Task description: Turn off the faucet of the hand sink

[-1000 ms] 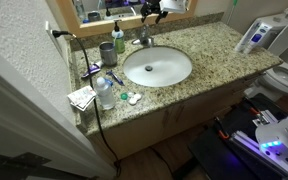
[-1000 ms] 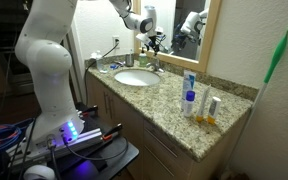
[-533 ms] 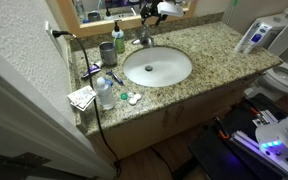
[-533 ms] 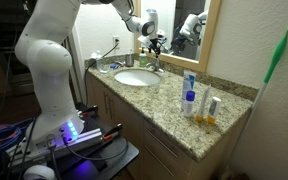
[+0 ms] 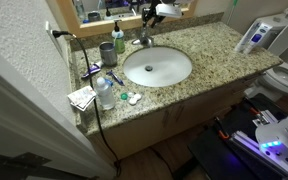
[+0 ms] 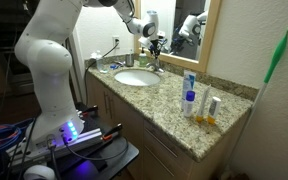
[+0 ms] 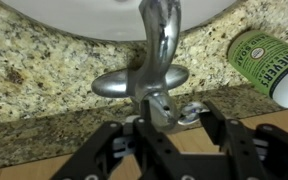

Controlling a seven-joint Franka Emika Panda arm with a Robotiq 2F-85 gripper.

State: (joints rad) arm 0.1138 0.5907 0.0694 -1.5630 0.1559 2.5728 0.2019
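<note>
Speckled granite countertop (image 5: 209, 45) sits on a beige vanity cabinet (image 5: 174, 115). A wood-framed mirror (image 6: 196, 50) runs along the rear edge. A textured white wall (image 5: 19, 70) adjoins one side edge. A white toilet (image 5: 284, 78) stands beyond the opposite edge.

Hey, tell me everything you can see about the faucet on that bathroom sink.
The faucet is small and made of shiny chrome metal. It has a curved spout reaching over the white hand sink, an oval base plate sitting on the speckled granite counter, and a short lever at the back. In the wrist view the lever lies between the fingers of the open gripper; contact is unclear. Whether water runs can't be seen.
</note>
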